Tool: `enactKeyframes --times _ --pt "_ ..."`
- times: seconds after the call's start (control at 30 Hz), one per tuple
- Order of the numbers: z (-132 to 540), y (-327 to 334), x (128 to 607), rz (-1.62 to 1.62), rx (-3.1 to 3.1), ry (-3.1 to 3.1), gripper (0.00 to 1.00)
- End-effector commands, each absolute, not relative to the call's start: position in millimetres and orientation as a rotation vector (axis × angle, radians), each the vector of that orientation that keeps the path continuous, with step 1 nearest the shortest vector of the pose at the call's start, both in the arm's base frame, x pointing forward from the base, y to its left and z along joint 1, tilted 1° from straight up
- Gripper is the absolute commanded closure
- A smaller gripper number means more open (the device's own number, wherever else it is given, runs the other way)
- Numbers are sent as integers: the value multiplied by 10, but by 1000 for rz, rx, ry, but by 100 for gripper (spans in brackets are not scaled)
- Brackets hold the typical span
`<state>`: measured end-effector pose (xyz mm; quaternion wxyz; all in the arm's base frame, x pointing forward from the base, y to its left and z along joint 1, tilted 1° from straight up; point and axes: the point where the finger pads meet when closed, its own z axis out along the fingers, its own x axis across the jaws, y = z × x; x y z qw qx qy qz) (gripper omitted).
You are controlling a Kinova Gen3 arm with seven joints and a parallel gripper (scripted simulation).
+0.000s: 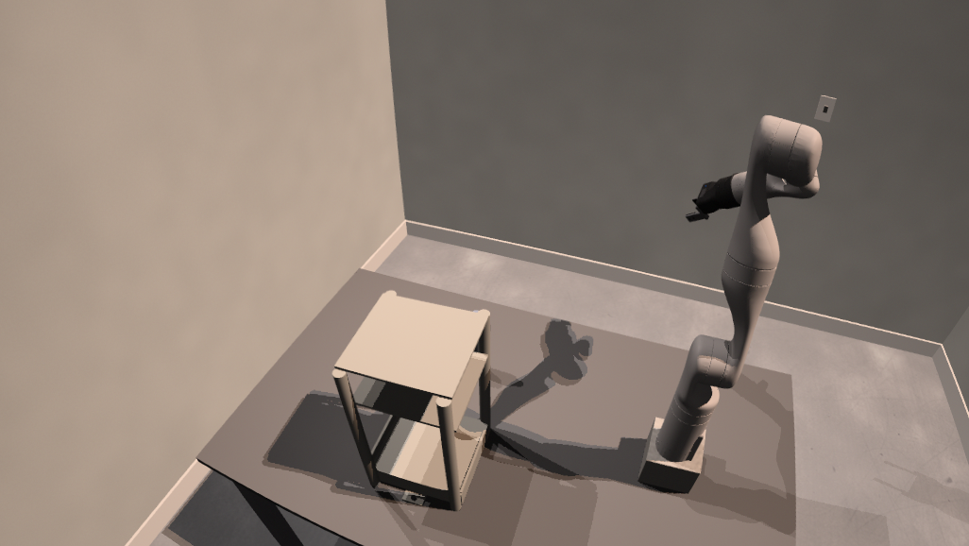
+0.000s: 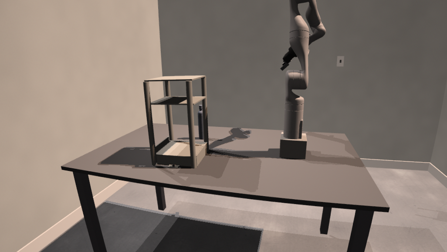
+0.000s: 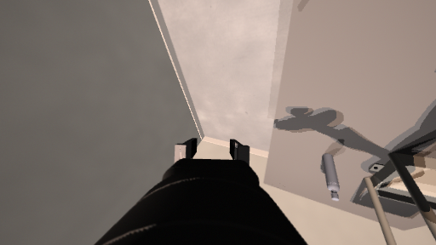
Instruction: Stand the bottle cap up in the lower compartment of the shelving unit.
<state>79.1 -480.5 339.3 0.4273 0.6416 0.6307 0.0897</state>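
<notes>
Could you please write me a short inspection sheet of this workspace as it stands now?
Surface: brown rectangular table on dark legs, crossed by shadows.
Job's things: dark slim bottle upright on the table beside the shelving unit, outside it; tan four-post shelving unit, nothing seen in its lower compartment.
Clutter: nothing seen.
Grippers: black two-finger gripper open, holding nothing, high above the table and apart from the bottle.
Cables: nothing seen.
Surroundings: beige and grey walls, a wall plate, the table's dark shadow on the floor.
</notes>
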Motion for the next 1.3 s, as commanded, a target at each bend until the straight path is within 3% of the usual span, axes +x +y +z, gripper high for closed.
enactKeyframes --times 0.0,1.27 --pt "3395 -4813 817 225 1597 1581 0" --pt "3275 -4754 1460 211 1324 1920 0"
